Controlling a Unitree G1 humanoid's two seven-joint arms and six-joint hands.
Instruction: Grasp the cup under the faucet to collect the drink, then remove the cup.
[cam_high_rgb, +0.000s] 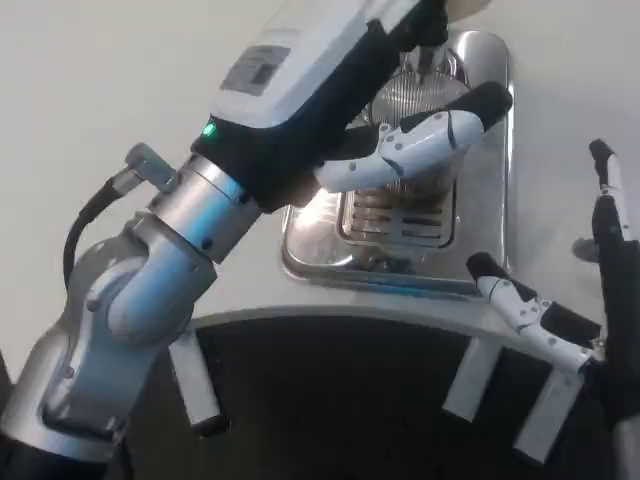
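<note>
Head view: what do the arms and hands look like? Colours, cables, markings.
Left forearm: silver, rounded joint housings, a black cable looping at its side, a black cuff with a green light. Left hand: white back with a grey label, white fingers with black tips. Right hand: fingers in white and black.

You've got a white table (90, 90) filling most of the view, its curved front edge running across the lower half. On it sits a shiny metal drip tray (480, 230), with a slotted grate (400, 225) in its middle. Below the table edge it's dark floor (340, 410), and white table legs (195, 385) angle down there, two more at lower right
</note>
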